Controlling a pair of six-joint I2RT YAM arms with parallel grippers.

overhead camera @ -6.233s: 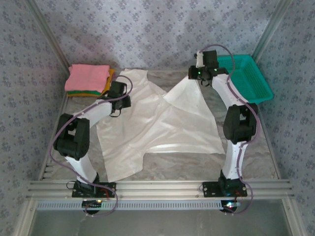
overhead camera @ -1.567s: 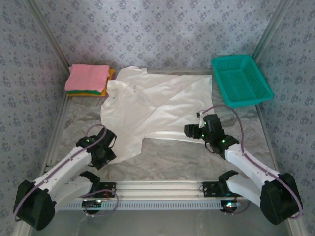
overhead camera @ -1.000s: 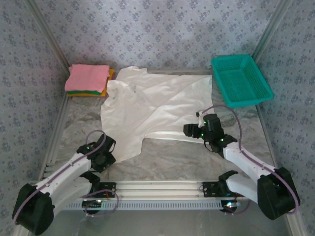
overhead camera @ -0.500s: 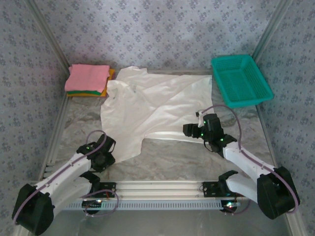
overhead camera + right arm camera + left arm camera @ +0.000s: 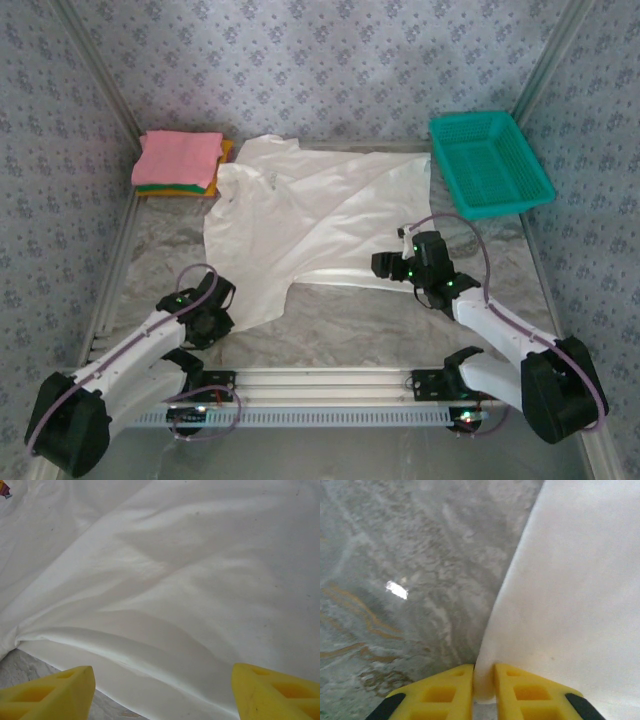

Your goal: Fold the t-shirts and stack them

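Your left gripper (image 5: 484, 669) sits low over the near left part of the marbled grey table (image 5: 150, 250), and its yellow fingers (image 5: 445, 690) are drawn close together with a thin strip of the white t-shirt (image 5: 310, 215) caught between them, right at the shirt's near left corner. In the left wrist view the cloth edge runs up and away from that pinch, with bare table to its left. Your right gripper (image 5: 162, 669) hangs over the near right edge of the same shirt with its fingers spread wide; between them you see a soft raised fold of white fabric, and you cannot tell whether the fingertips touch the cloth. The shirt lies spread across the middle of the table, wrinkled, with a diagonal crease running from its far right corner toward the centre and one sleeve reaching toward the back wall. At the far left corner, just beside that sleeve, sits a stack of folded shirts: the pink shirt (image 5: 178, 155) on top, a green shirt (image 5: 150, 187) and an orange shirt (image 5: 222, 160) showing at the edges below. A teal mesh basket (image 5: 475, 119) stands at the far right corner, apart from the shirt.
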